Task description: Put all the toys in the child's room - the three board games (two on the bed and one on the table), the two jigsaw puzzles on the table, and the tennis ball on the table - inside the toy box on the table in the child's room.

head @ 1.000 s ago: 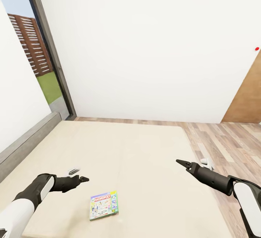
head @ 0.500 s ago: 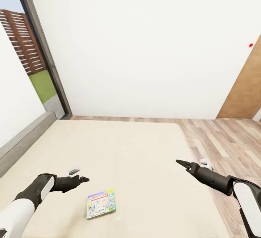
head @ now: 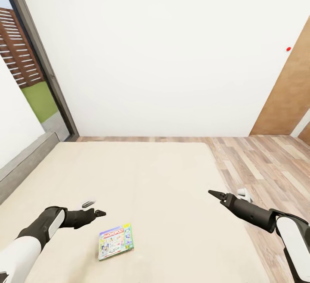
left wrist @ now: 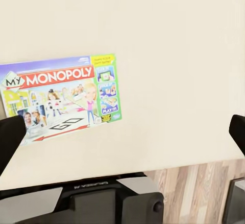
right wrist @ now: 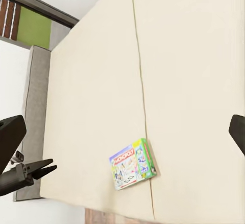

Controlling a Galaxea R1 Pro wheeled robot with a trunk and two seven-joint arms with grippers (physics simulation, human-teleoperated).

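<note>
- One board game (head: 116, 242) lies flat on the bed (head: 142, 175), a little ahead of and to the right of our left gripper (head: 100, 213), apart from it; its lid reads "My Monopoly" in the left wrist view (left wrist: 61, 98).
- We judge the step in hand to be the approach to this box, not a grasp: nothing is held, and neither arm touches it.
- Our left gripper hovers well above the mattress; in the left wrist view its two dark fingertips (left wrist: 10, 137) stand at opposite edges of the picture, so the jaws are spread wide and empty.
- Next, as we see it, the left arm must swing right and down until one finger can slide under the thin box's edge, which the soft mattress may make awkward.
- Our right gripper (head: 214, 194) hangs well to the right of the game, near the bed's edge by the wooden floor (head: 267, 158); its fingertips also sit far apart in the right wrist view, so it too is spread and empty.
- From the right wrist view we get the seam in the mattress (right wrist: 140, 101) that the box (right wrist: 132, 163) lies against, and the grey headboard (right wrist: 33, 116) beyond our left gripper (right wrist: 43, 169); the head view shows the wall (head: 163, 50) and window (head: 26, 72) instead.
</note>
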